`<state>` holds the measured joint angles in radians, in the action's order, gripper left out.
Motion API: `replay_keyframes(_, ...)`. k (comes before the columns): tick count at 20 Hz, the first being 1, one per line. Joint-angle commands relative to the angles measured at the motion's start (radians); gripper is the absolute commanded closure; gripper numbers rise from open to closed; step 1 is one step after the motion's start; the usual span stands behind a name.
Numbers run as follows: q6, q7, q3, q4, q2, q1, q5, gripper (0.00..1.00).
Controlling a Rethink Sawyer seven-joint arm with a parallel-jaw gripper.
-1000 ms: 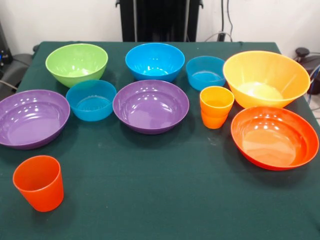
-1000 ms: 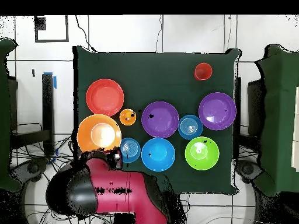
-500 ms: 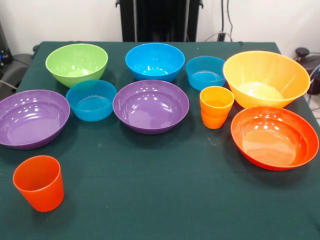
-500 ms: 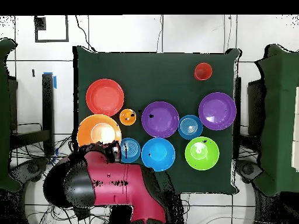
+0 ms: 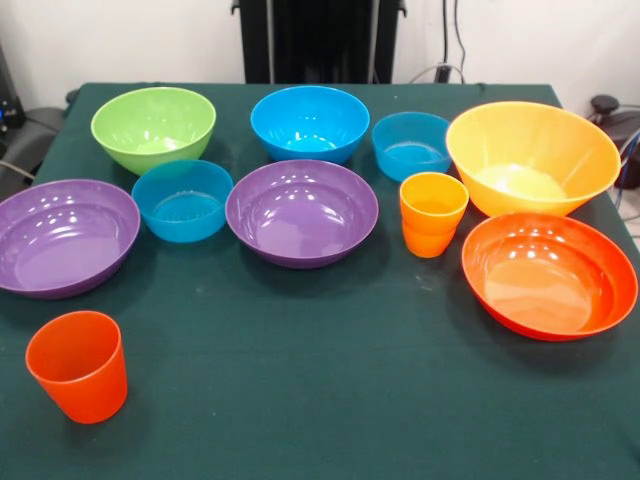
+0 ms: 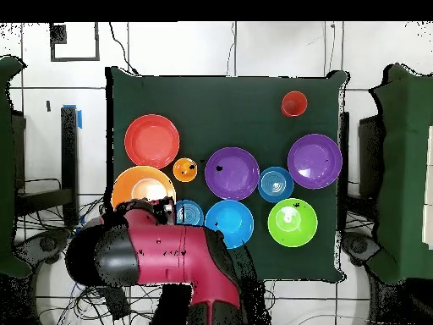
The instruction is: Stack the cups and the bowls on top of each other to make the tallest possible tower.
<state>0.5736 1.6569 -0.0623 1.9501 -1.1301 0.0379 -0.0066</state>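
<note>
Every bowl and cup stands alone on the green table; no tower shows. Front view: lime green bowl point(image 5: 153, 125), medium blue bowl point(image 5: 309, 122), two small translucent blue bowls point(image 5: 411, 143) point(image 5: 183, 198), two purple bowls point(image 5: 66, 235) point(image 5: 302, 210), yellow-orange cup point(image 5: 432, 212), large yellow-orange bowl point(image 5: 532, 155), red-orange bowl point(image 5: 548, 272), red-orange cup point(image 5: 78, 365). The gripper does not show there. In the overhead view the gripper point(image 6: 163, 209) hangs at the near edge of the yellow-orange bowl point(image 6: 139, 186), beside a small blue bowl point(image 6: 191, 213).
The red arm point(image 6: 161, 258) reaches in from the bottom of the overhead view over the table's point(image 6: 228, 101) near-left corner. The black pedestal point(image 5: 320, 40) stands behind the table's far edge. The red-orange cup point(image 6: 294, 104) sits apart at the near left in the front view.
In the overhead view the arm has swung further over the table's edge and now covers part of the yellow-orange bowl and the small blue bowl. Bowls and cups have not moved.
</note>
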Motion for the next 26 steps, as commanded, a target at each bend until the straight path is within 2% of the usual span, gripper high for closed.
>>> replay_keyframes(1,0.074,0.162,0.015,-0.032,0.139,0.003,-0.031,0.0)
replay_keyframes(13,-0.1,0.161,0.002,0.018,0.262,-0.002,-0.054,0.0)
replay_keyframes(26,-0.267,0.167,-0.017,0.011,0.427,0.018,-0.056,0.0)
